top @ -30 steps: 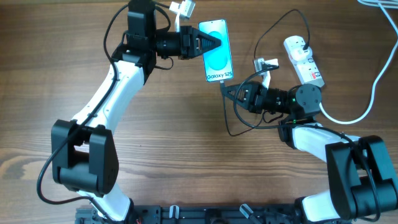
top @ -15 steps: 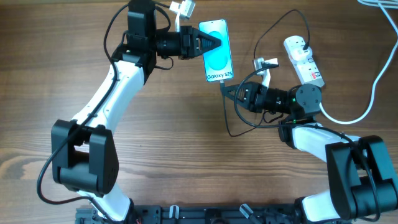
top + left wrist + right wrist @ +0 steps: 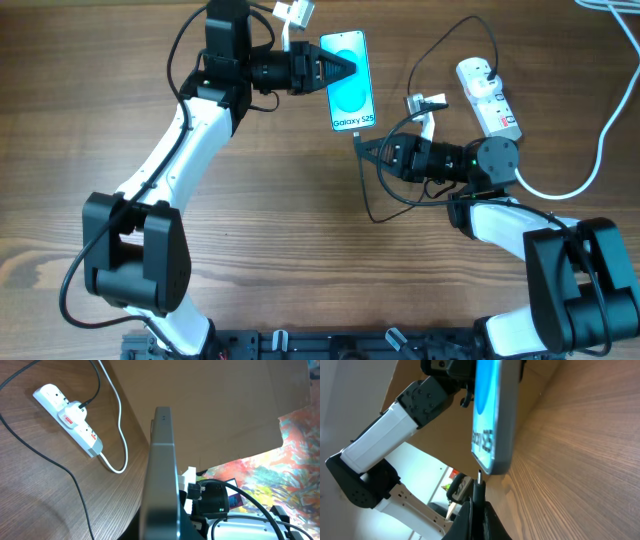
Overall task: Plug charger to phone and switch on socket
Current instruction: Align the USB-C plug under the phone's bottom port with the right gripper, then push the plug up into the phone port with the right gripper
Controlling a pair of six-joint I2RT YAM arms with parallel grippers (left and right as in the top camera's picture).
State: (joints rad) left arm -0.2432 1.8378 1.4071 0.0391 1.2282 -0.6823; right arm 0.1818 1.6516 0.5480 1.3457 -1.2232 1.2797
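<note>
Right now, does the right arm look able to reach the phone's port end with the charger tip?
Probably yes. The right gripper holds the charger tip just short of the phone, with only open air between; the left gripper grips the phone's side, clear of that end.

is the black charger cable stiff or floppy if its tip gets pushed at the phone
Probably floppy: the charger cable lies in loose loops on the table, so only the tip pinched in the right gripper should push firmly. It looks light, so the slack likely trails without tugging. The phone, gripped by the left gripper, seems braced against the push.
</note>
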